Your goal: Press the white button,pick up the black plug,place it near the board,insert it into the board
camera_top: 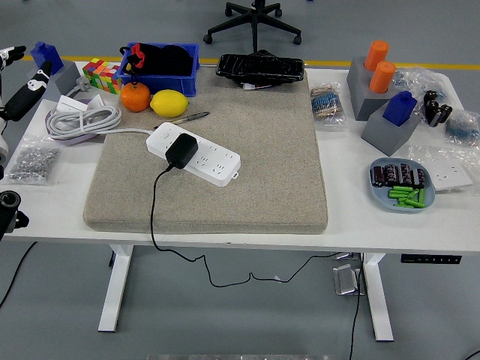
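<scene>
A white power strip lies at an angle on the grey mat. The black plug sits in the strip near its left end, and its black cable runs over the mat's front edge and down under the table. A round white button shows at the strip's left end. My left hand is at the picture's far left edge, well away from the strip, with black fingers spread and holding nothing. The right arm is out of view.
On the back part of the mat are an orange, a lemon, a pen, a blue bin and a black tray. A coiled white cable lies at left. A blue dish of batteries and grey blocks stand at right.
</scene>
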`<action>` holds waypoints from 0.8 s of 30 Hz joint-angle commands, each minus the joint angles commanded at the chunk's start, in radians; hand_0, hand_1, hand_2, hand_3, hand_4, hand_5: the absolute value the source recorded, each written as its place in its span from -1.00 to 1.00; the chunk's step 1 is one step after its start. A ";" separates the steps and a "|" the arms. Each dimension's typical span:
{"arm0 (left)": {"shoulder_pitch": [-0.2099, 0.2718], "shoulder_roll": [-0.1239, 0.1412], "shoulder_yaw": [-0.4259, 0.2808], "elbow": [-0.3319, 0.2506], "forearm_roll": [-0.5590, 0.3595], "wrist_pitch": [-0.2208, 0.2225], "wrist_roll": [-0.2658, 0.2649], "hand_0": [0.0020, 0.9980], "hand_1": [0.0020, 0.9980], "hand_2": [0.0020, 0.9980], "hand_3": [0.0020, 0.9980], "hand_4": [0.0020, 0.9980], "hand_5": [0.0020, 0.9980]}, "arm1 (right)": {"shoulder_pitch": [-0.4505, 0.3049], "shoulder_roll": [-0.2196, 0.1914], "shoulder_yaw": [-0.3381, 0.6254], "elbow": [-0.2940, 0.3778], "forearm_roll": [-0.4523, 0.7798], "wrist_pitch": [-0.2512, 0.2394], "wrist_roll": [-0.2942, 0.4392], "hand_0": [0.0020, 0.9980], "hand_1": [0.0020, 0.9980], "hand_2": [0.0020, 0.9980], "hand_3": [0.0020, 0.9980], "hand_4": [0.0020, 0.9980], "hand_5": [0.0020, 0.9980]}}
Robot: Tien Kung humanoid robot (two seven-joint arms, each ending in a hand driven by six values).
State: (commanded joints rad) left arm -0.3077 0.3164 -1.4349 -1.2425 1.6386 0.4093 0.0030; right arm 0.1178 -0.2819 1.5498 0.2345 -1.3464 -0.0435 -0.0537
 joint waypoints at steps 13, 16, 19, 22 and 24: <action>0.004 -0.013 -0.017 -0.022 0.022 -0.008 0.010 0.88 0.79 0.66 0.61 0.60 0.33 | -0.005 0.009 0.023 0.001 -0.009 0.002 -0.001 0.23 0.09 0.09 0.17 0.33 -0.27; 0.004 -0.013 -0.014 -0.023 0.029 -0.011 0.014 0.88 0.79 0.66 0.61 0.59 0.31 | -0.005 0.007 0.024 0.001 -0.009 0.002 -0.001 0.23 0.09 0.09 0.17 0.33 -0.27; 0.003 -0.013 -0.012 -0.024 0.032 -0.015 0.019 0.88 0.79 0.66 0.61 0.59 0.31 | -0.004 0.005 0.026 0.001 -0.009 0.003 -0.001 0.23 0.09 0.09 0.17 0.33 -0.27; 0.002 -0.012 -0.014 -0.025 0.030 -0.029 0.026 0.88 0.80 0.66 0.60 0.59 0.31 | -0.003 0.003 0.029 0.001 -0.011 0.004 -0.003 0.23 0.09 0.10 0.18 0.33 -0.27; 0.003 -0.011 -0.015 -0.026 0.029 -0.032 0.027 0.88 0.80 0.66 0.60 0.59 0.31 | -0.002 0.001 0.030 0.001 -0.011 0.004 -0.003 0.23 0.09 0.10 0.18 0.33 -0.27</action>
State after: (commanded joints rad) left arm -0.3051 0.3049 -1.4498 -1.2688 1.6676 0.3771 0.0296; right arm 0.1160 -0.2808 1.5802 0.2354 -1.3578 -0.0394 -0.0564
